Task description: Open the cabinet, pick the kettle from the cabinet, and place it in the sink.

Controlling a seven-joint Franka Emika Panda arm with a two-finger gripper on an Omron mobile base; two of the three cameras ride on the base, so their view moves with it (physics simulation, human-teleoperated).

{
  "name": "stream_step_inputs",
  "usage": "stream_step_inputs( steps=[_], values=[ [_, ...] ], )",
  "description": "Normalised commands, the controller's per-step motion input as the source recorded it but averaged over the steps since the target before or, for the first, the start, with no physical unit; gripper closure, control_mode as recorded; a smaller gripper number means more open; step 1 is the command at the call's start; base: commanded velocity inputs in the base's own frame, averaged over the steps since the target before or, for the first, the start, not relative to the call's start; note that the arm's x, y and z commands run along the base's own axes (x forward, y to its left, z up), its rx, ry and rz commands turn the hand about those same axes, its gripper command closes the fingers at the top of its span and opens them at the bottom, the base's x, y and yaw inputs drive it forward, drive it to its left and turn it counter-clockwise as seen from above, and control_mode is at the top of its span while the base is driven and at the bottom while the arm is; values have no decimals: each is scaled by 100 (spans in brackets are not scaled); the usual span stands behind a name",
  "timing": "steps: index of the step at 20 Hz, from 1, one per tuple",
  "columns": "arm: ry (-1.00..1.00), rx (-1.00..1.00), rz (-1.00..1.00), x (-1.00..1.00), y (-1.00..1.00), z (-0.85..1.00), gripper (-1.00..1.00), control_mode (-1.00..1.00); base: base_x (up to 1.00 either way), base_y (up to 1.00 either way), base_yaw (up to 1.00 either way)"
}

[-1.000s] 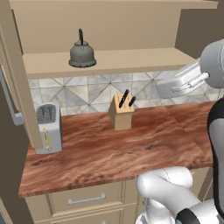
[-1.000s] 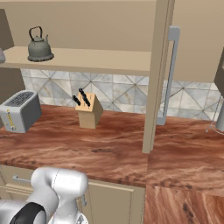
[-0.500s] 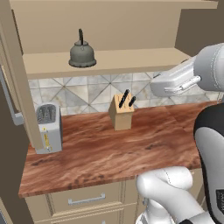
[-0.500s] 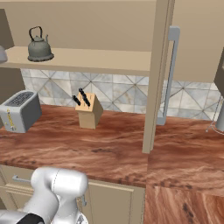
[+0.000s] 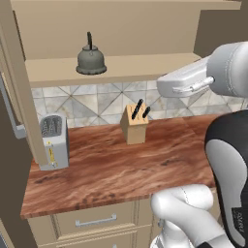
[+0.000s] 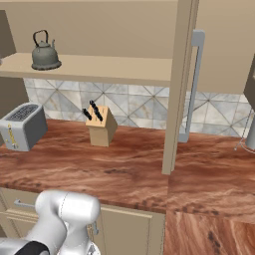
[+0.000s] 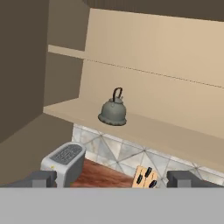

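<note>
The kettle stands upright near the left end of the open cabinet floor (gripper released, grasping nothing).

The arm is seen as rounded, glossy white shells, with a large black section bearing small pale lettering at the lower right of the left base view. A smooth white elbow segment is shown low in the right base view, edged in black.

The kettle sits on the cabinet floor; toaster and knife block stand on the counter.
</note>
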Motion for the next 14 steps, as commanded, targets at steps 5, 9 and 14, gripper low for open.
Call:
stream_step_inputs(
  steps=[5,9,14],
  values=[
    [0,1,0,0,8,9,-100,-100,0,0,0],
    [0,0,0,4,2,0,-100,-100,0,0,0],
    [0,0,0,16,0,0,-100,-100,0,0,0]
  ],
)
